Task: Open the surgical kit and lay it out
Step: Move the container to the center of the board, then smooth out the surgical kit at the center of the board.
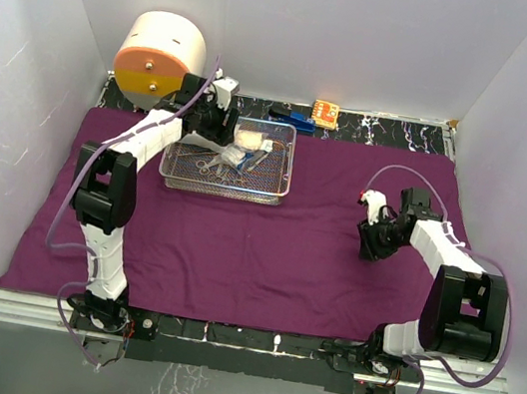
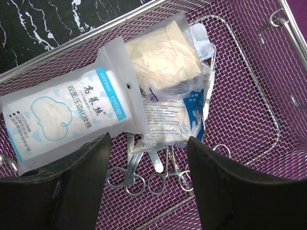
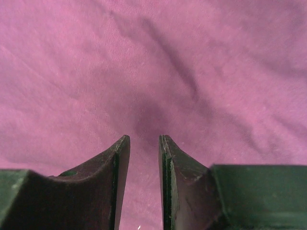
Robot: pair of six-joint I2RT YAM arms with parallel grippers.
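So here's how we read it: the purple cloth wrap (image 1: pixel 313 266) is already spread flat over the counter (image 1: pixel 396 133). The wire-mesh tray (image 1: pixel 233 195) sits on it toward the back left, with the rest of the kit piled inside. Our left pincer (image 2: pixel 148 160) hangs right over the tray with its jaws spread wide and nothing in them. The right pincer (image 3: pixel 144 143) is down by bare cloth well off to the right, jaws nearly together with just a thin gap, also empty. Handling-wise, the cotton packet (image 2: pixel 62 115) and the gauze pack (image 2: pixel 163 57) look light, squishy and slick-skinned. We'd guess a pinch on a flat sealed edge or corner beats squeezing the puffy middle, which would probably just squirm out. The printed packet (image 2: pixel 175 122) underneath looks thin and floppy, so same deal. The forceps (image 2: pixel 168 163) are the opposite: stiff, smooth steel lying flat on the mesh, partly tucked under the packets. We reckon the soft stuff should come out first, then a grab across the shanks just above the finger rings. The thin steel tool (image 2: pixel 209 81) beside the gauze could be a scalpel or tweezers, we can't tell; if it's a blade, we'd take the handle end. The tray itself looks rigid, and the rim is the obvious hold.
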